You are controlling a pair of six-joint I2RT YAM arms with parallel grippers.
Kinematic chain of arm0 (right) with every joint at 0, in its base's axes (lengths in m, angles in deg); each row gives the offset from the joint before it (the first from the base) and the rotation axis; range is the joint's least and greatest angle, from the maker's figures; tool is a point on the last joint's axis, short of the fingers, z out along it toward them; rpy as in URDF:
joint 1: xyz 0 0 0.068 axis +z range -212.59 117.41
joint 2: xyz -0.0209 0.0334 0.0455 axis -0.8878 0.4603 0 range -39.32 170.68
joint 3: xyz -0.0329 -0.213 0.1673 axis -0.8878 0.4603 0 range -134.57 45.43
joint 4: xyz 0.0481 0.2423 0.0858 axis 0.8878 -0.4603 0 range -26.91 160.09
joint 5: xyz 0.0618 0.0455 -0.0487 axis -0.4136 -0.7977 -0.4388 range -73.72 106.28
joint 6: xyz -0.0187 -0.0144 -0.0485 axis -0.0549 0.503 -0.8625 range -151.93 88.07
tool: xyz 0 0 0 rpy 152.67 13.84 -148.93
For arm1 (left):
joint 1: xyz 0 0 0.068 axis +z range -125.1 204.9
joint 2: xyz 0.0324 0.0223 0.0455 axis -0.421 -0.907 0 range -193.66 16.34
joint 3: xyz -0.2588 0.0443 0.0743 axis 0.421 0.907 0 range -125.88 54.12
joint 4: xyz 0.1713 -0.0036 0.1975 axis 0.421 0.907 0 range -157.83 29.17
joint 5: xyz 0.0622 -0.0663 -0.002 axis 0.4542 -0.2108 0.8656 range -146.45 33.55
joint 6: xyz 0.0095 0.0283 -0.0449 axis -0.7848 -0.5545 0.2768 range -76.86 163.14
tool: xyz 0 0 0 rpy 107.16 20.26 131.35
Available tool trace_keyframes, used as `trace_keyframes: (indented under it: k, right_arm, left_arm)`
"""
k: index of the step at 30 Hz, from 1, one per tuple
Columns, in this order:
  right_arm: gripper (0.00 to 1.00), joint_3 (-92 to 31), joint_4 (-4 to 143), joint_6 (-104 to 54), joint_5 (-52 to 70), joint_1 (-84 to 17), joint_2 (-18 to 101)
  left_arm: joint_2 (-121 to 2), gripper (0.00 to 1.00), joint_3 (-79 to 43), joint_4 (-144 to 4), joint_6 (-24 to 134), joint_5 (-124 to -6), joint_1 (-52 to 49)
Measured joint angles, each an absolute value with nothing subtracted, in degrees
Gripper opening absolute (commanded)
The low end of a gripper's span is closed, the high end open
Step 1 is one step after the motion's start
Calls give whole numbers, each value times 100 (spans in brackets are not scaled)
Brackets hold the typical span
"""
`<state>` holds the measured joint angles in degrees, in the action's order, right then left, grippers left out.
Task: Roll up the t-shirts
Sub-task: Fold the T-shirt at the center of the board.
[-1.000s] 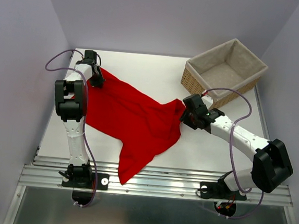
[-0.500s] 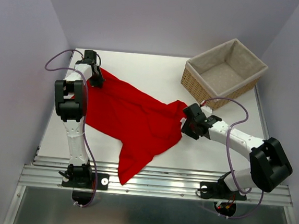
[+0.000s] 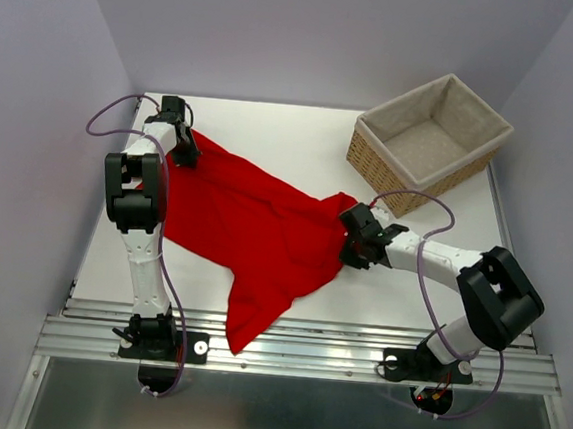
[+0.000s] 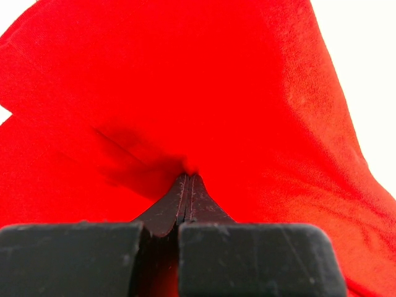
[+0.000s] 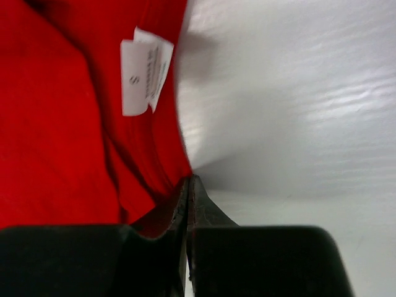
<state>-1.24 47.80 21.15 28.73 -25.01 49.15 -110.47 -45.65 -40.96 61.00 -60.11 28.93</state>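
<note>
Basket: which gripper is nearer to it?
Right. The right gripper pinches the shirt close in front of the basket; the left gripper pinches its far-left corner, well away.

On my white table (image 3: pixel 293 140), a cloth-lined wicker basket (image 3: pixel 376 162) sits at the far right corner, turned askew to the edges.

T-shirt (image 3: pixel 255 232): thin red knit cloth, matt, soft creases; fine weave shows just ahead of left gripper (image 4: pixel 187 177). Both grippers' fingers are black matt plastic, lightly scuffed, incl. right gripper (image 5: pixel 187 180). Size label (image 5: pixel 143 71), ahead-left of right gripper: white, thin, printed; paper or woven, can't tell. Table (image 5: pixel 297 111), ahead-right of it: white, smooth, faint sheen. Basket (image 3: pixel 372 160), beyond right gripper: rough woven wicker with a matt beige cloth liner (image 3: pixel 428 142).
</note>
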Motion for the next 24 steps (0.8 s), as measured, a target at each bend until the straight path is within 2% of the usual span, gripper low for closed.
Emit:
trace_keyframes:
  k: [10, 11, 13, 14, 15, 18, 24]
  right_arm:
    - [1, 131, 4695, 3118, 3076, -1131, 4692]
    - [3, 131, 4673, 3194, 3104, -1067, 4690]
    - [23, 129, 4501, 3455, 3216, -899, 4655]
    - [23, 129, 4356, 3538, 3299, -875, 4594]
    - [38, 129, 4203, 3608, 3417, -871, 4511]
    - [56, 125, 3755, 3610, 3784, -936, 4091]
    - [61, -74, 3545, 3142, 4051, -1861, 3455]
  left_arm:
    - [-11047, 0, -4565, -4094, 6100, -6009, 2893]
    - [-11047, 0, -4565, -4096, 6100, -6009, 2893]
    - [-11047, 0, -4565, -4094, 6100, -6009, 2893]
    - [-11047, 0, -4565, -4094, 6100, -6009, 2893]
    - [-11047, 0, -4565, -4094, 6100, -6009, 2893]
    - [-11047, 0, -4567, -4087, 6100, -6011, 2893]
    - [-11047, 0, -4567, -4079, 6103, -6029, 2902]
